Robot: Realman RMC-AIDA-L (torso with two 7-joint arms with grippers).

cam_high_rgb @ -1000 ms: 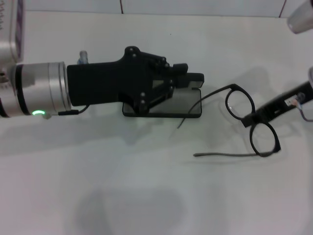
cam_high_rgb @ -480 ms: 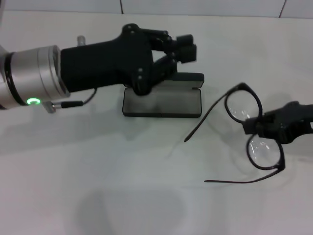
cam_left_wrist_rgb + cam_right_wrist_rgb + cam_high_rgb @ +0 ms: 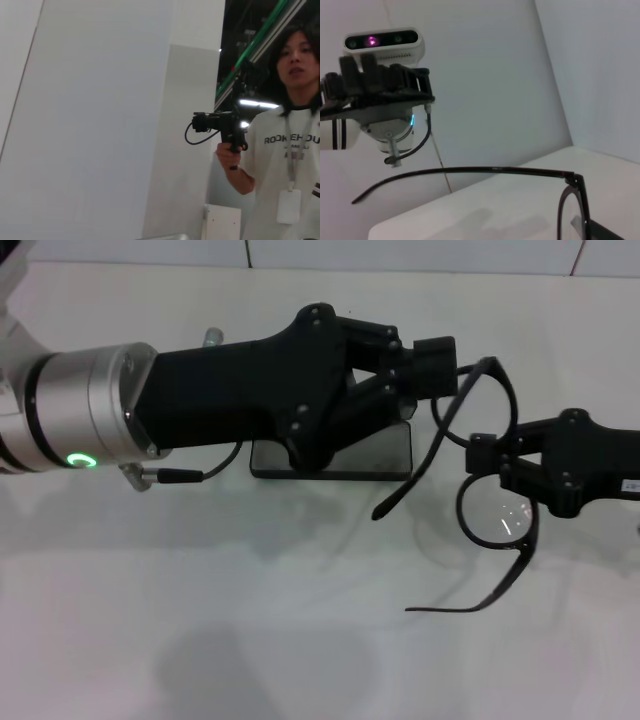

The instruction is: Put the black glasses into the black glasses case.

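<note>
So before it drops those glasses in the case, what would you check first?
1. Glasses held: ok, the right tool is clamped on the frame between the lenses.
2. Glasses off the table: ok, they cast a shadow below.
3. Case open: ok, its grey inside shows.
4. Path to the case free: not ok, the left tool hangs over it.
5. Glasses arms folded: not ok, both stick out.
6. Left tool empty: cannot tell.

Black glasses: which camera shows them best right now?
Head view: the whole black glasses show, both lenses and temple arms, held at the bridge by the right pincer. Right wrist view shows one temple arm and part of a rim; left wrist view, nothing.
</note>
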